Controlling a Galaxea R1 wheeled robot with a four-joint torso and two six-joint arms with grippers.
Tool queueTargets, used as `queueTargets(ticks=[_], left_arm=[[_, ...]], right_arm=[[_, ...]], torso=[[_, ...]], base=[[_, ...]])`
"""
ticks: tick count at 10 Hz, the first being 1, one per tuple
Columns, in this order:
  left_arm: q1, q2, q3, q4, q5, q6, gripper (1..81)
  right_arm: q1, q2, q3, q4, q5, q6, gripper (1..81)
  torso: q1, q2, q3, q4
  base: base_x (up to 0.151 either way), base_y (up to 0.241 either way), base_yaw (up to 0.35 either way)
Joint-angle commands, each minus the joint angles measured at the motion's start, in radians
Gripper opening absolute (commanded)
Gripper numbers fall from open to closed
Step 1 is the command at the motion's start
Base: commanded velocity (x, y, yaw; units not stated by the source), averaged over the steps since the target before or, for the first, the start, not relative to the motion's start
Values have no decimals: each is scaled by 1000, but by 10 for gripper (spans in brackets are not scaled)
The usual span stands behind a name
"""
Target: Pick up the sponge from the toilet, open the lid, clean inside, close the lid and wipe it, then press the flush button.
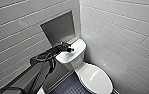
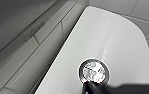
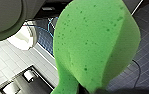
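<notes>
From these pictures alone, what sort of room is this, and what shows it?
Most likely a bathroom: a white toilet with its lid down, a flush button on its tank top, and tiled walls around a dark tiled floor.

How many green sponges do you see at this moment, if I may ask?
1. The bright green porous sponge looms large in the right wrist view, above the dark tiled floor; others may be hidden.

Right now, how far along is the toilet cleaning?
Late stage, it seems. Done: the sponge is off the toilet, pinched in the right claw, and the lid lies closed. In hand: the left claw is at the flush button on the tank top. Left: the press itself; I can't tell if it's pushed yet.
</notes>
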Motion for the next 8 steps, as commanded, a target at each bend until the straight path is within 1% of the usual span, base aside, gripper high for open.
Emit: queueTargets(ticks=[1, 3, 5, 6, 8], left_arm=[[-159, 46, -5, 4, -3, 1, 10], [-164, 46, -5, -5, -15, -9, 10], [-165, 46, -5, -4, -37, -32, 10], [-164, 46, -5, -4, -37, -37, 10], [-159, 46, 1, -5, -39, -72, 10]], right_arm=[[-21, -12, 42, -23, -98, -5, 10], [-23, -7, 38, -21, -98, -5, 10], [-23, -4, 36, -23, -98, -5, 10], [-23, -2, 36, -23, -98, -5, 10], [-26, 1, 35, -23, -98, -5, 10]], torso=[[0, 0, 0, 0], [0, 1, -10, 0], [1, 1, -10, 0], [1, 1, -10, 0], [1, 1, -10, 0]], base=[[0, 0, 0], [0, 0, 0], [0, 0, 0], [0, 0, 0], [0, 0, 0]])
